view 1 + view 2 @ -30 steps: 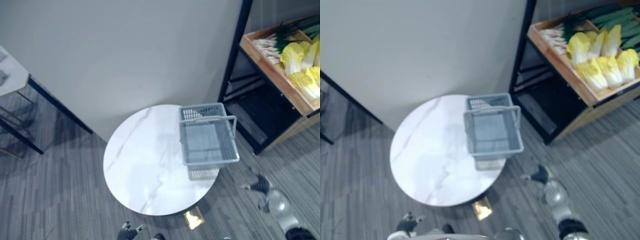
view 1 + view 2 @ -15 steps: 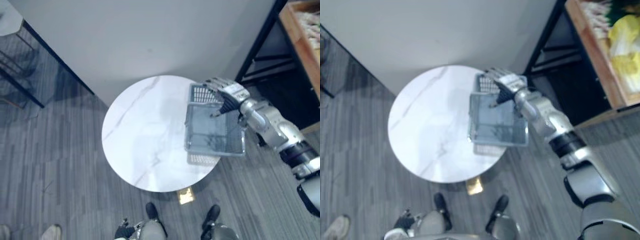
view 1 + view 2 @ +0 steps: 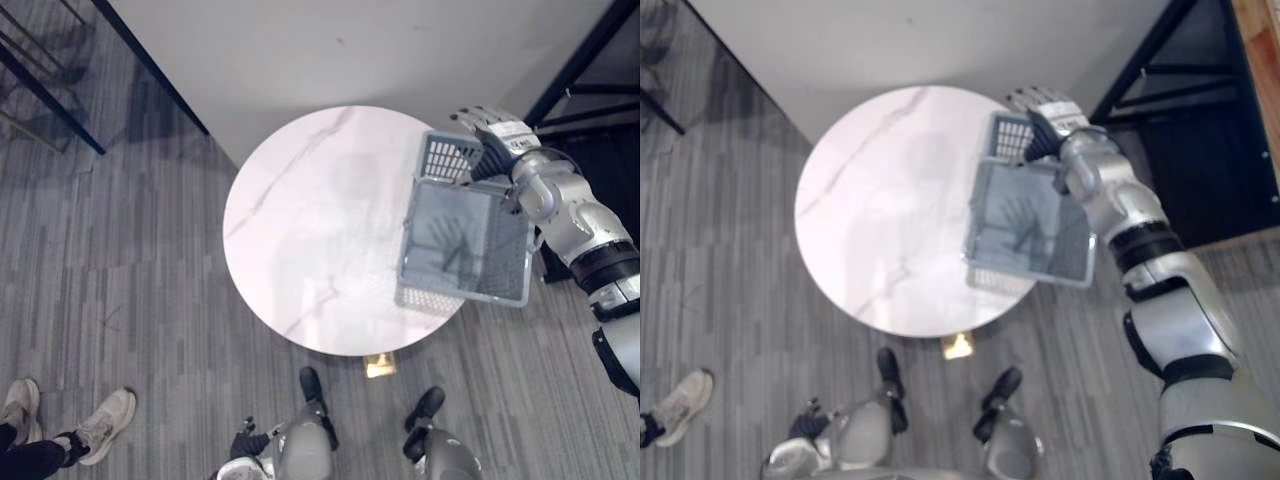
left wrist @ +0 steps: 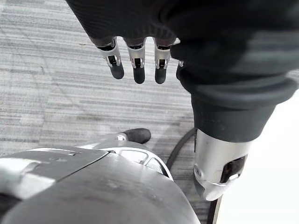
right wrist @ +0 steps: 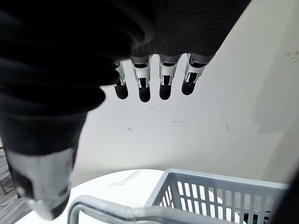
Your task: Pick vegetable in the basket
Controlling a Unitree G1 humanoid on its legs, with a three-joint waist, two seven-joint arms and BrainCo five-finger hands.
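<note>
Round marble tbl [image 3: 300,230]; person's shoes [image 3: 105,420] on floor [image 3: 130,290].

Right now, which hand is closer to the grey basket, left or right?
Right. The right hand is open just above the far end of the basket. The left hand hangs low over the floor, well away from the table and basket.
</note>
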